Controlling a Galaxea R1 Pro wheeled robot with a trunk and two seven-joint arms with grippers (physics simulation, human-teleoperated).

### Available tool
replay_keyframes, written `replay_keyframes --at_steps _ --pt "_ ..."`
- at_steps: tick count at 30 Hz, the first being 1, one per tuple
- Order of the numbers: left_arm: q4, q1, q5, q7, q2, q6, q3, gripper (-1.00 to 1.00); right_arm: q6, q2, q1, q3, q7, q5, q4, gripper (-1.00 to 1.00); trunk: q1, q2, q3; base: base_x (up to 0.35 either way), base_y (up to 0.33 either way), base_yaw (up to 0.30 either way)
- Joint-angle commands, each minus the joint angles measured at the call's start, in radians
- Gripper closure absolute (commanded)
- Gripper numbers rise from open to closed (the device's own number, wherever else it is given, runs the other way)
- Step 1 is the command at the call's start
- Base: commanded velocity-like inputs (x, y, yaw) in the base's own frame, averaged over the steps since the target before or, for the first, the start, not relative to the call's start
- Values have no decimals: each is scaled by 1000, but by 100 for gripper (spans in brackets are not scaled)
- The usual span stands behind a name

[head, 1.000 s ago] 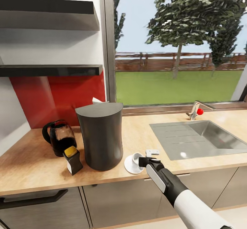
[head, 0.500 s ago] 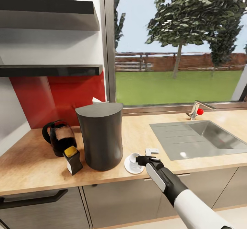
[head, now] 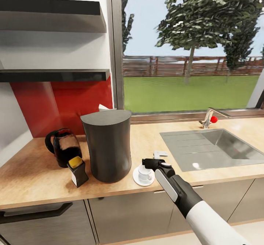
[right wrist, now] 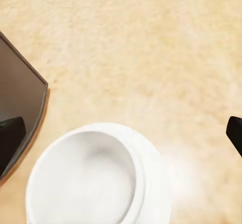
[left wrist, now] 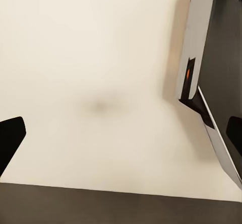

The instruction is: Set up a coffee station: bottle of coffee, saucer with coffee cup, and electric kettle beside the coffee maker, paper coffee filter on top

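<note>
Coffee station on the long light wood kitchen countertop (head: 33, 179), near complete.
1 tall dark grey coffee maker (head: 107, 146) stood on the counter, a white scrap behind its top, possibly the paper filter (head: 103, 107); not certain. 1 dark glass kettle with black handle (head: 64, 150) sat beside it. 1 small dark bottle of coffee with yellow cap (head: 77, 170) stood off the thin dark grey kitchen shelf (head: 55, 75), near the maker. 1 round white saucer (head: 136, 178) lay beside the maker, 1 tiny white coffee cup (head: 146, 173) on it. The right gripper (head: 149, 163) hovered over the cup, fingers spread, empty. Little appeared left beyond confirming the filter.
</note>
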Motion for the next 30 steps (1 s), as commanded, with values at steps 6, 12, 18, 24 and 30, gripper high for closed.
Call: replay_keyframes --at_steps 6,12,18,24,30 --pt "-3 0 -8 -6 0 -2 10 -100 0 -5 -1 2 -9 -10 -4 -100 1 -2 -1 0 0 -7" --pt "-4 0 -8 -6 -1 -2 9 -100 -3 -6 -1 0 -17 -11 -4 -100 1 -2 2 -59 9 -171" --pt "-4 -1 -7 -5 -1 -3 13 -100 -5 -6 -1 -1 -21 -12 -4 -100 1 -2 3 -215 193 -198" --pt "-4 -1 -7 -4 -1 -3 13 -100 -5 -7 -1 -1 -22 -12 -4 -100 1 -2 3 -204 246 -222" --pt "-4 -1 -7 -4 -1 -3 13 -100 -5 -7 -1 1 -23 -12 -4 -100 1 -2 3 -194 256 -249"
